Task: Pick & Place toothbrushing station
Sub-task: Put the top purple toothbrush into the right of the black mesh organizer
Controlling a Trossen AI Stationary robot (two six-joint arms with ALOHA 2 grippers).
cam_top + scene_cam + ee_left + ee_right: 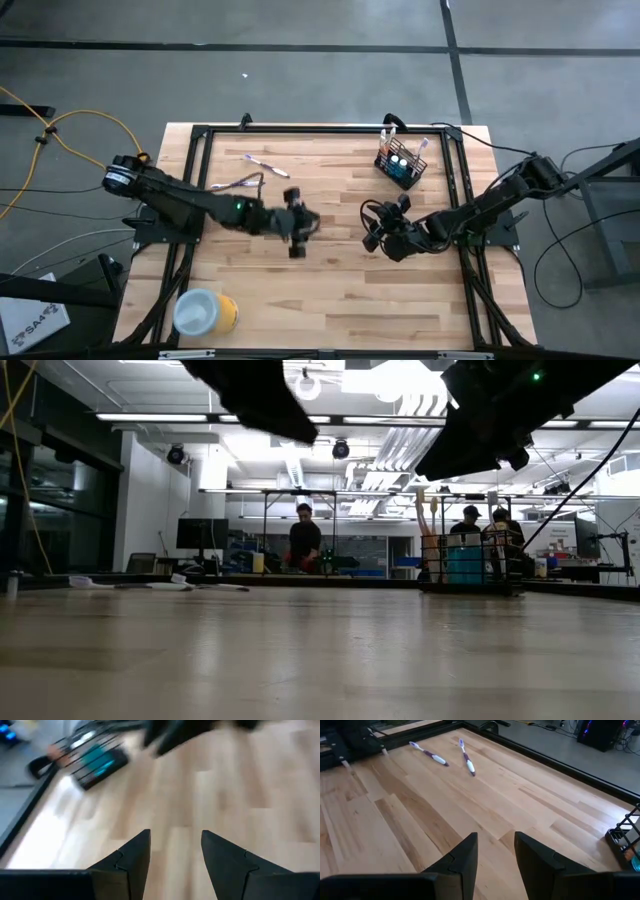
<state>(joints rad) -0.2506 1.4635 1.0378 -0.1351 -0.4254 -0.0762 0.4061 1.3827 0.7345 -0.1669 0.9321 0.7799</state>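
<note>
The black wire-mesh holder stands upright on its base at the table's far right, with toothbrushes and blue tubes sticking up out of it; it also shows in the low view and in the left wrist view. Two pale purple-and-white toothbrushes lie flat on the wood at the far left. My left gripper hovers open over the table's middle, its fingers empty. My right gripper faces it from the right, open, with nothing between its fingers.
A yellow cylinder with a white top stands near the table's front left corner. A black frame runs round the tabletop. Bare wood lies between the two grippers and along the near side. People stand in the room beyond the table.
</note>
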